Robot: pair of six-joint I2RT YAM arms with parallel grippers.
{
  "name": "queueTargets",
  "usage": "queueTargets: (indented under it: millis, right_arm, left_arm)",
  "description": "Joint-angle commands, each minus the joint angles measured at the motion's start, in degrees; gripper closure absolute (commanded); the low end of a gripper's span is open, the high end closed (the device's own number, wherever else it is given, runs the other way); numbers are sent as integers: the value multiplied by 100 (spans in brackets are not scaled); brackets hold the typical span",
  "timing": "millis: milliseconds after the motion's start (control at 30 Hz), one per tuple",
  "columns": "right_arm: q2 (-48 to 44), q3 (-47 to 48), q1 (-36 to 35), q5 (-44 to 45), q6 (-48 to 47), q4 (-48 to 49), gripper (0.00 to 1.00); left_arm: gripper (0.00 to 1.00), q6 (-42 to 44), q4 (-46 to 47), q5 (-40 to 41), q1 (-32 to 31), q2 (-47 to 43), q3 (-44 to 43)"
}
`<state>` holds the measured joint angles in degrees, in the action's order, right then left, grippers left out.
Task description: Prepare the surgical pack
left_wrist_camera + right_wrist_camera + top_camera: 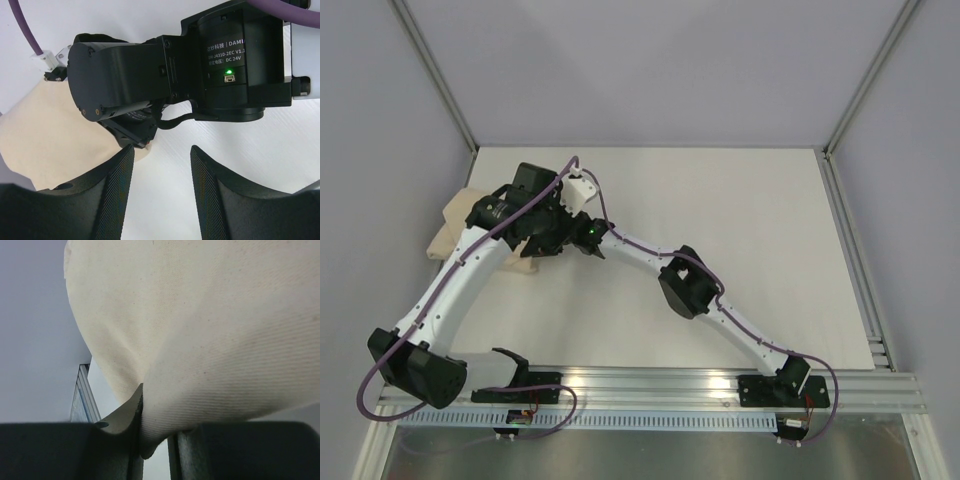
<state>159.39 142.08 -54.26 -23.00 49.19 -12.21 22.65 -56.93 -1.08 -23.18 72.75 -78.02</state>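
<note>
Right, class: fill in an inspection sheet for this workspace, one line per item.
Surface: white table, matte.
Job's things: beige cloth bundle at the table's left edge, partly under the arms; tray, scissors, tweezers, gauze not visible.
Clutter: nothing seen.
Tools: left tool open, empty, beside the cloth; right tool shut on a cloth fold.
Cables: purple cables run along both arms.
Surroundings: grey walls, aluminium frame rails.

The table top is white and flat. Pale grey walls stand behind it and at both sides. A thin metal post slants up at the back left corner, and another post at the back right. A shiny metal rail runs along the near edge. The light is soft and even.
</note>
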Motion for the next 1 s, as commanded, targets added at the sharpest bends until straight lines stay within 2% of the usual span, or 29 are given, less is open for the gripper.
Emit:
queueTargets:
  millis: [0,233,467,567,633,833,867,933,967]
  right_arm:
    - [399,416,-50,182,-314,-353,99]
    - [312,338,126,823,-76,-151,100]
    - [320,373,363,859,99,-19,99]
    - [329,373,407,754,196,87,96]
    - [329,373,408,666,240,165,91]
    - [66,-100,416,393,267,359,63]
    - [-82,-215,416,358,275,412,51]
    - [-197,-426,416,236,284,500,39]
    - [-294,-470,434,200,284,500,29]
  left_arm:
    - [42,-68,32,-76,-11,37,-64]
    - [41,-68,15,-94,-11,38,-47]
    - [41,-59,24,-112,-11,81,-56]
    - [41,-59,15,-112,-11,90,-64]
    - [41,-68,6,-120,-11,99,-64]
    - [41,-60,-20,-138,-11,81,-100]
    - [41,-59,-29,-155,-11,81,-100]
    - [41,-60,-47,-191,-11,81,-91]
    - [41,-59,-55,-217,-20,81,-82]
